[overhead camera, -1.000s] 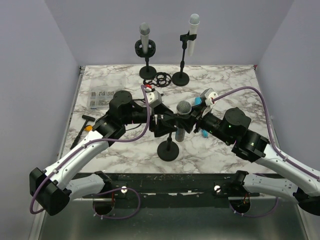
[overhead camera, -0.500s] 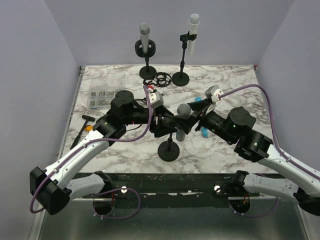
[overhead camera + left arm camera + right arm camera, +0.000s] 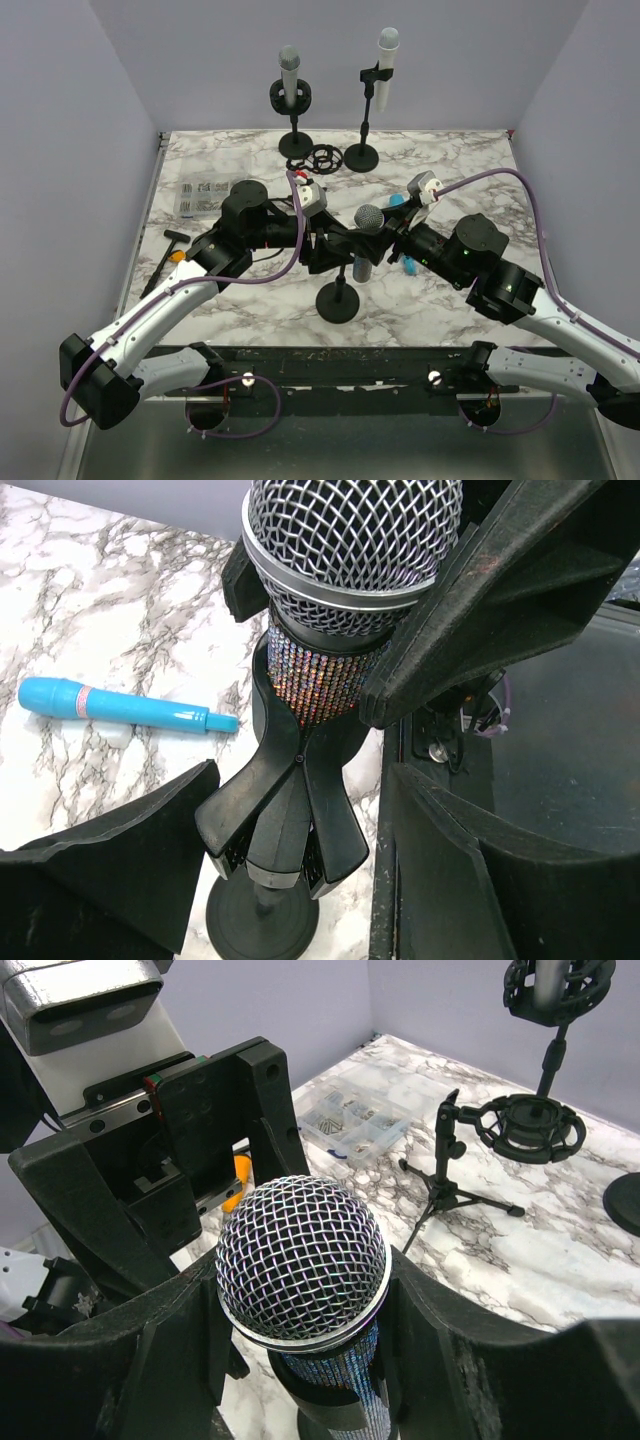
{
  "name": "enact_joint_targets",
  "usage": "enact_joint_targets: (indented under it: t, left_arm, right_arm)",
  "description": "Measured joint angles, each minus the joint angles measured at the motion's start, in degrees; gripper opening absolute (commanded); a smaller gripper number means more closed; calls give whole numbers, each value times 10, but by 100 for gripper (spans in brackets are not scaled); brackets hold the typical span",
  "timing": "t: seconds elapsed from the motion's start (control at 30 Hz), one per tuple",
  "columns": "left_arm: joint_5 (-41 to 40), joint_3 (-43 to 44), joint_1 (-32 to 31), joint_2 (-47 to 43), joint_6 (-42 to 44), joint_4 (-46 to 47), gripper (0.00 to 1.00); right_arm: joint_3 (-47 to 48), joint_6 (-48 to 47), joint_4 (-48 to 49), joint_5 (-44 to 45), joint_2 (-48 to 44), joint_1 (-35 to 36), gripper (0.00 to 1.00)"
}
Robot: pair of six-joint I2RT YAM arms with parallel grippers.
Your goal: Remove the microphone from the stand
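The microphone (image 3: 367,222) has a silver mesh head and a glittery body. It sits in the black clip (image 3: 290,810) of a short stand with a round base (image 3: 336,302). My left gripper (image 3: 333,252) reaches in from the left and is closed on the clip, with a finger (image 3: 110,860) on each side in the left wrist view. My right gripper (image 3: 386,238) comes from the right and is shut on the microphone (image 3: 300,1260) just under the head, with fingers (image 3: 500,1360) pressed on both sides. The microphone leans slightly right in the clip.
Two taller stands with microphones stand at the back (image 3: 290,90) (image 3: 380,75). A small tripod shock mount (image 3: 325,157) sits between them. A clear parts box (image 3: 205,198) and a black tool (image 3: 170,255) lie on the left. A blue pen-like thing (image 3: 120,705) lies on the marble by the stand.
My right wrist has shifted a little up. The microphone head has stayed in about the same place. My left arm has stayed on the clip.
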Motion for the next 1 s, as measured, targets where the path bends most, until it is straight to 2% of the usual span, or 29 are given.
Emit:
enact_joint_targets:
  t: [0.1,0.27,0.33,0.43,0.47,0.7,0.73,0.8,0.87,0.9,1.0]
  left_arm:
    - [0,0,0,0,0,0,63]
    - [0,9,-1,9,0,-2,45]
    - [0,12,-3,12,0,-3,32]
    - [-2,13,-4,13,0,-3,3]
    - [-3,14,-4,13,0,-5,0]
    - [-25,23,-9,16,3,-22,0]
    - [-28,23,-10,16,3,-24,13]
    - [-29,24,-11,16,5,-28,61]
    - [-30,28,-11,16,10,-34,93]
    - [-31,28,-11,16,11,-35,98]
    - [-47,27,-11,4,21,-42,99]
  right_arm:
    - [0,0,0,0,0,0,17]
    - [0,-1,0,0,-1,0,15]
    - [0,-1,0,0,-1,0,14]
    - [0,-1,0,0,-1,0,13]
    - [0,-1,0,0,-1,0,13]
    - [0,-1,-2,0,-4,0,10]
    - [0,-1,-3,1,-4,0,10]
    - [0,-1,-3,1,-5,0,10]
    - [0,-1,-3,1,-5,1,10]
    - [0,-1,-3,1,-5,1,10]
    - [-1,-1,-3,3,-5,1,10]
